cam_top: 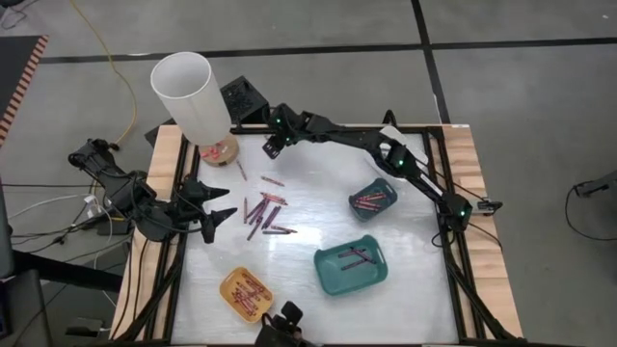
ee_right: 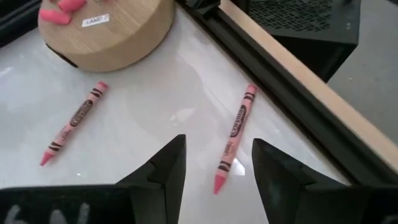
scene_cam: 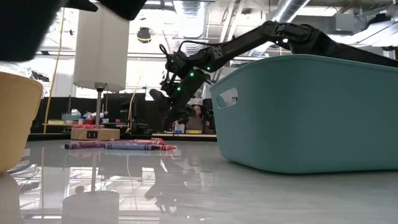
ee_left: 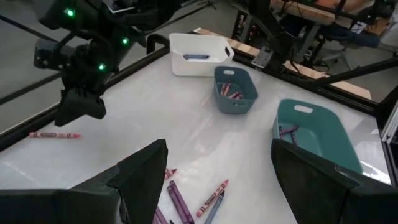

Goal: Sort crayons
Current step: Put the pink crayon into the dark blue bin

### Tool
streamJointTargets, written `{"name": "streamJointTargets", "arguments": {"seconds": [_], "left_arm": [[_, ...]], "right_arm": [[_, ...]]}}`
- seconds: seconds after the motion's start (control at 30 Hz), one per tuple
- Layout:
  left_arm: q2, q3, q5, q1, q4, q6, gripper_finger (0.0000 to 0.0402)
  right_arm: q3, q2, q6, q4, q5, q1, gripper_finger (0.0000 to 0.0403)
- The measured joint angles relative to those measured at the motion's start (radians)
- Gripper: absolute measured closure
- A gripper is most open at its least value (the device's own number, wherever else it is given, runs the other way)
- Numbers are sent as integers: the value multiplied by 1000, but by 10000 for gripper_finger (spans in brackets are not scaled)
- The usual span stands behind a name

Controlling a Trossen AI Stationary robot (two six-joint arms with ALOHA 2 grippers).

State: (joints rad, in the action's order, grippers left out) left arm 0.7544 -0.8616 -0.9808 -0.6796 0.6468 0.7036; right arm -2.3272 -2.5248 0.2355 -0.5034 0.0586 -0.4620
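**Sorting under way: four containers part-filled, a cluster and strays left**

Sorting is, we judge, partly done. We see crayons (cam_top: 262,214) clustered at the table (cam_top: 318,308) centre, with strays near the lamp base (cam_top: 220,149). Some already lie in the yellow tray (cam_top: 246,294), the large teal tray (cam_top: 351,267), the small blue bin (cam_top: 372,200), and one in the white bin (ee_left: 198,53).

The right gripper (ee_right: 214,165) hovers, jaws released and empty, over a pink crayon (ee_right: 233,146) by the table frame (ee_right: 292,93); the frame and lamp base crowd it. The left gripper (cam_top: 224,216) waits beside the cluster, jaws released.
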Motion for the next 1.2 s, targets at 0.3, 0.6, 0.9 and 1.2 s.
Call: {"name": "streamJointTargets", "arguments": {"seconds": [0.3,0.6,0.9,1.2], "left_arm": [[0,0,0,0,-2,1,126],[0,0,0,0,-2,1,126],[0,0,1,0,-9,1,126],[0,0,2,0,-9,8,126]], "right_arm": [[1,-30,71,-5,-60,18,223],[0,-76,64,-19,-112,38,223],[-13,-81,53,-43,-139,43,265],[-14,-80,48,-63,-145,42,380]]}}
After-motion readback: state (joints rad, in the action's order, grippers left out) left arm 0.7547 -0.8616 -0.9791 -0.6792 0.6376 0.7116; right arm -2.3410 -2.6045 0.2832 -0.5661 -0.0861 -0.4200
